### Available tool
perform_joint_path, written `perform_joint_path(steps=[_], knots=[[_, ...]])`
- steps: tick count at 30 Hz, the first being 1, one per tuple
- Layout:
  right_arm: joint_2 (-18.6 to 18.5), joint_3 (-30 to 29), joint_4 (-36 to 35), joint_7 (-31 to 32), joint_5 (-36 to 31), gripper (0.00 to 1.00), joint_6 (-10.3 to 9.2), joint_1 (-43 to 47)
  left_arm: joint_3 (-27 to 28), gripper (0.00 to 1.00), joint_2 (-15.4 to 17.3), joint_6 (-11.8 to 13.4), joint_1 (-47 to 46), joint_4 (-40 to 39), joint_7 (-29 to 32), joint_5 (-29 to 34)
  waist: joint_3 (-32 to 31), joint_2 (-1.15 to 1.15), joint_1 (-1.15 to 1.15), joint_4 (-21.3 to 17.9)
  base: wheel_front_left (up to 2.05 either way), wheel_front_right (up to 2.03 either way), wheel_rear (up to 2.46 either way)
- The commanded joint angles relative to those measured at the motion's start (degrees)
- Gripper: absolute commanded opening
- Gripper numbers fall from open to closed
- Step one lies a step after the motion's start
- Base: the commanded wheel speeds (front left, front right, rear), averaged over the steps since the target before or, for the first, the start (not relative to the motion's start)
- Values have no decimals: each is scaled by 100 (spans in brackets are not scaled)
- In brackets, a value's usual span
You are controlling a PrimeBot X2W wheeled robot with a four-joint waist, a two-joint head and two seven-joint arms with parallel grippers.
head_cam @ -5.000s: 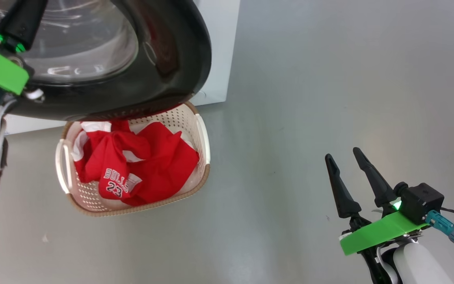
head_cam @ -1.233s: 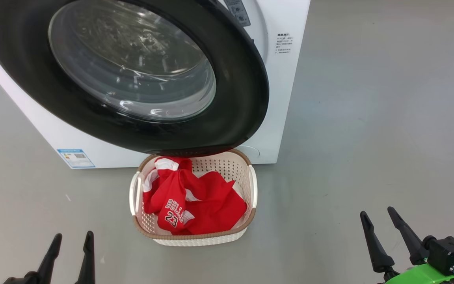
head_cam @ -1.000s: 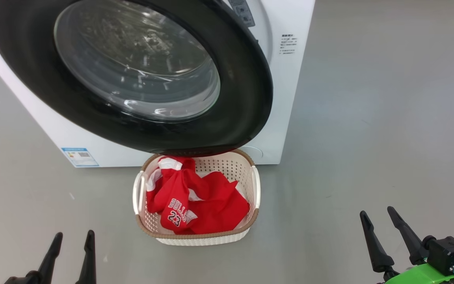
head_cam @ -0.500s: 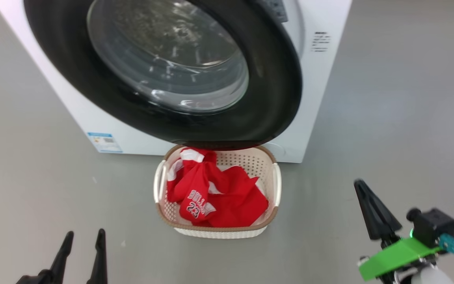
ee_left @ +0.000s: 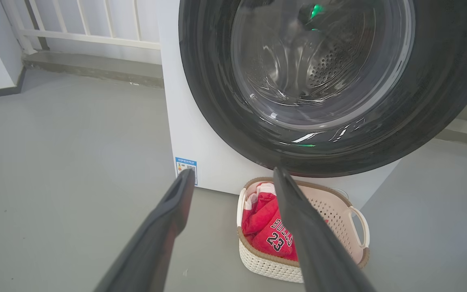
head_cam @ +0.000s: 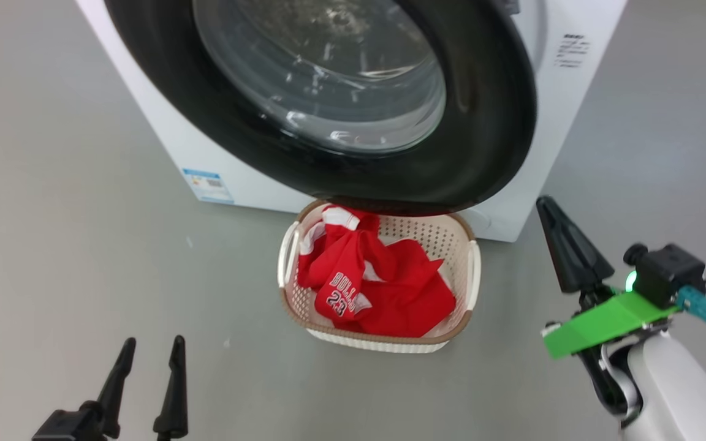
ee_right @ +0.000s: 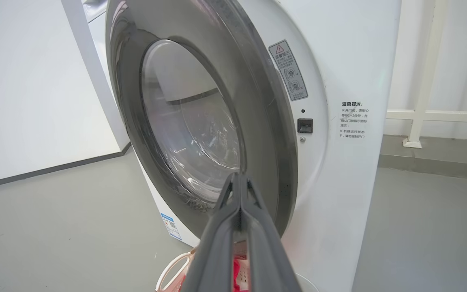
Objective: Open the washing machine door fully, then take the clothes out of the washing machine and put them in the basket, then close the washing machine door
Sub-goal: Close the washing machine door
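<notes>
Clothes, red, one printed "BULLS 23", lie in the basket on the floor against the washing machine, beneath its slightly open door. The left gripper is spread wide and empty. The right gripper is pressed together, holding nothing.

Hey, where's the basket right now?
The basket sits centre in the head view, on the floor before the washing machine, under the door, clothes inside.

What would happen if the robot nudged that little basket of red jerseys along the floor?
Probably it would slide easily: the basket looks like thin perforated plastic standing on a smooth grey floor. It seems light, holding only crumpled red jerseys. A push near its top might tip it rather than slide it.
</notes>
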Motion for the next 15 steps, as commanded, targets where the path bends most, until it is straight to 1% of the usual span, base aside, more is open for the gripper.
perform_joint_path(steps=[1,10,15], knots=[[-52,125,-87,-37,-1,0,28,-292,133,100,46,-31,-231,-189,-70,68,171,0,0,143,0,0,0],[-151,82,158,-37,8,0,28,-956,-34,100,2,-31,-538,-222,-70,67,595,0,0,412,0,0,0],[-179,60,246,-37,-7,0,28,-1180,-120,100,-3,-31,-654,-216,-70,-4,754,0,0,506,0,0,0]])
